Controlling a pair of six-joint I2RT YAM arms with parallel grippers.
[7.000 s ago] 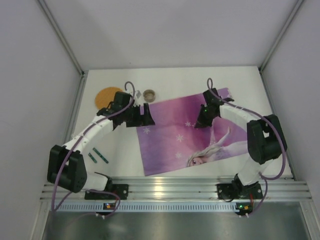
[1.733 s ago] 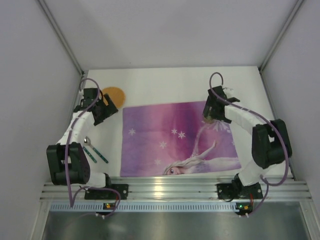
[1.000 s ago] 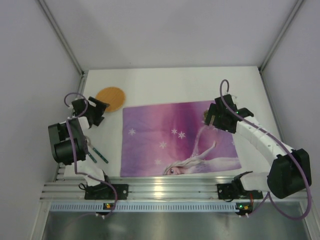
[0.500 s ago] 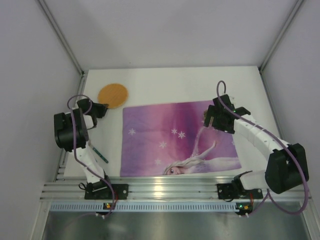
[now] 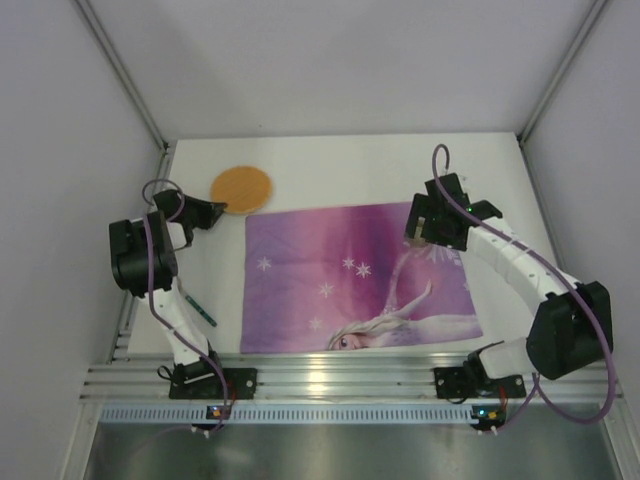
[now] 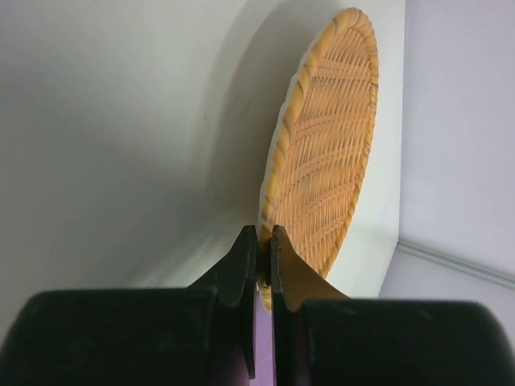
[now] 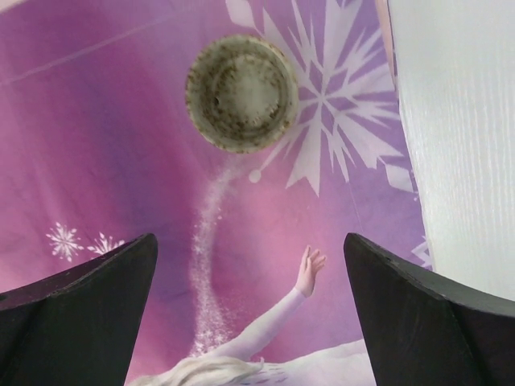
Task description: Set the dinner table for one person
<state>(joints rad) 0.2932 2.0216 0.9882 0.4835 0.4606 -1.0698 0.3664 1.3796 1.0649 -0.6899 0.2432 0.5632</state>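
Wicker first, seen from above: the woven wicker mat point(image 5: 241, 188) lies on the dinner table point(image 5: 340, 160), just off the far-left corner of the purple placemat point(image 5: 350, 275), and my left pincer point(image 5: 212, 210) is at its left rim. My right pincer point(image 5: 425, 225) hangs over the placemat's far-right part. A teal-handled utensil point(image 5: 203, 313) lies left of the placemat's near edge. Half a second earlier the wicker sat further left of that corner; seven seconds back the placemat lay skewed.

From my left wrist, my left pincer point(image 6: 263, 237) is pressed together on the thin rim of the wicker mat point(image 6: 322, 153), with white table point(image 6: 105, 121) beneath. I judge this grip shallow: the disc could pivot or slip out as I drag it, or catch the placemat's corner and ruck it.

From my right wrist, my right pincer point(image 7: 249, 237) is spread wide and holds nothing, above a small round cup point(image 7: 241, 92) standing on the placemat point(image 7: 105, 153). The pincer is drawing away from the cup.
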